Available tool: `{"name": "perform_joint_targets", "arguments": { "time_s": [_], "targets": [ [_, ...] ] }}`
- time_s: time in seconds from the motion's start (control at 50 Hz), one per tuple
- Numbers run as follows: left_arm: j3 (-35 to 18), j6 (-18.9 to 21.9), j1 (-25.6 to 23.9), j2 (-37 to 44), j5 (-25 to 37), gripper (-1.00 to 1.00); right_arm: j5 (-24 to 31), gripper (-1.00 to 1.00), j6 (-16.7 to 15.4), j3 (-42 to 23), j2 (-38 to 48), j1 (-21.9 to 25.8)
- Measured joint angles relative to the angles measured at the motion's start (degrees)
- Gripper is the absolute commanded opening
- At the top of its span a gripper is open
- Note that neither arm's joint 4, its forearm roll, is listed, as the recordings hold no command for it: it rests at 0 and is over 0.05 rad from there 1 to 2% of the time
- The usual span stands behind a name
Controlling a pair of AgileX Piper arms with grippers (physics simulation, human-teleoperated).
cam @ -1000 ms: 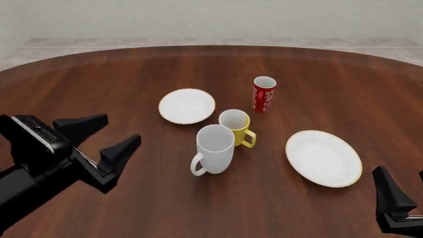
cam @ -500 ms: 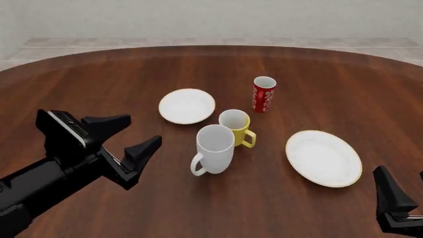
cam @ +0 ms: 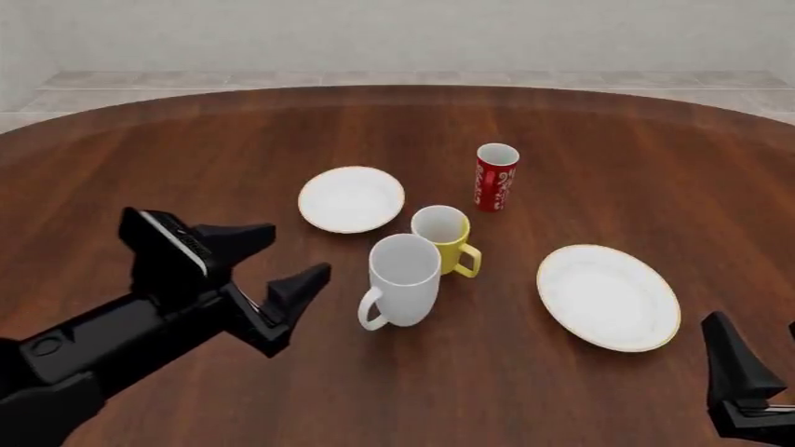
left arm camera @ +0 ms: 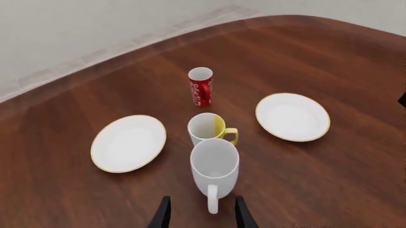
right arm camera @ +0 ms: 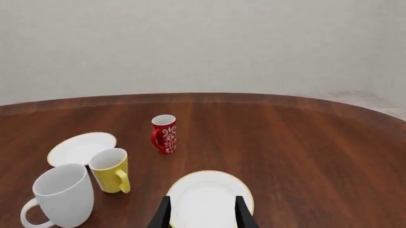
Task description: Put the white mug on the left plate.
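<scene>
The white mug stands upright at the table's middle, its handle turned toward the near left. My left gripper hovers open just left of it, apart from it. In the left wrist view the white mug sits straight ahead of the left gripper, with its handle pointing back between the spread fingers. The left plate, small and gold-rimmed, lies behind and left of the mug, with nothing on it. My right gripper is open at the near right, beside the larger plate.
A yellow mug stands touching or nearly touching the white mug's far right side. A red patterned cup stands further back. The larger gold-rimmed plate lies to the right. The dark wooden table curves away at the back.
My left arm has moved right and a little forward, bringing its open gripper close to the white mug's handle side. The right arm and all the dishes have stayed put.
</scene>
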Motion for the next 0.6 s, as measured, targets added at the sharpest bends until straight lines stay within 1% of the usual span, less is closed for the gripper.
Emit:
{"name": "perform_joint_targets", "arguments": {
  "time_s": [0.6],
  "targets": [
    [-0.71, -0.77, -0.82, 4.76, -2.37, 1.00, 0.26, 1.00, -0.10, 0.03, -0.15, -0.01]
  ]
}}
